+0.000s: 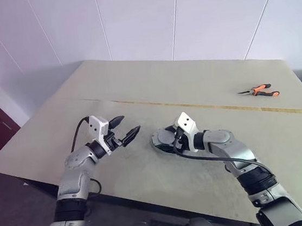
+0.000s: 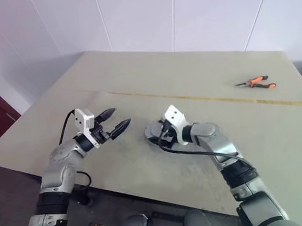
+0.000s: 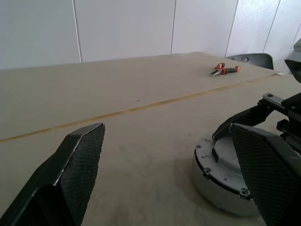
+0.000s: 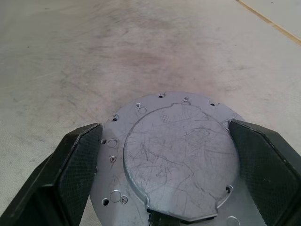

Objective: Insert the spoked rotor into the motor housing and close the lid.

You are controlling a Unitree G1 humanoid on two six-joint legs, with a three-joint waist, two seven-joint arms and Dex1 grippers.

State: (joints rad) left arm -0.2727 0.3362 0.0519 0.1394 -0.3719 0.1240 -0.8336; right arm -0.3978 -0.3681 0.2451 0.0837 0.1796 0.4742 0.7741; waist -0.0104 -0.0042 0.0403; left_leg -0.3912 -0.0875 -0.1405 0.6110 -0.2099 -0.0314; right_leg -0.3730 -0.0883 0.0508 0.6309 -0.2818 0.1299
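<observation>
White panelled walls stand behind a wide, pale grey-beige table (image 1: 202, 80) whose top is crossed by a thin yellowish seam line (image 1: 210, 106). Far across the table on the robot's right, well apart from both arms, lies a pair of orange-and-black-handled pliers (image 1: 259, 91).

Near the table's front edge rests the motor housing (image 1: 164, 140), a short round drum turned so that its pale silvery, scratched flat underside faces up; small screw holes dot its outer ring, and a raised round plate sits in its middle. Its inside cannot be seen from any view.

Right gripper (image 4: 164, 160) reaches down over the housing from the robot's right, its two black textured fingers (image 4: 77, 155) spread wide, one on each side of the drum's top. They flank the rim closely, but whether they press against it cannot be told; the housing sits flat on the table.

Left gripper (image 1: 125, 131) hovers above the table just to the left of the housing, pointing roughly level toward it. Its two black pointed fingers (image 3: 80, 160) are spread wide apart with nothing between them, and they stand clear of the drum.
</observation>
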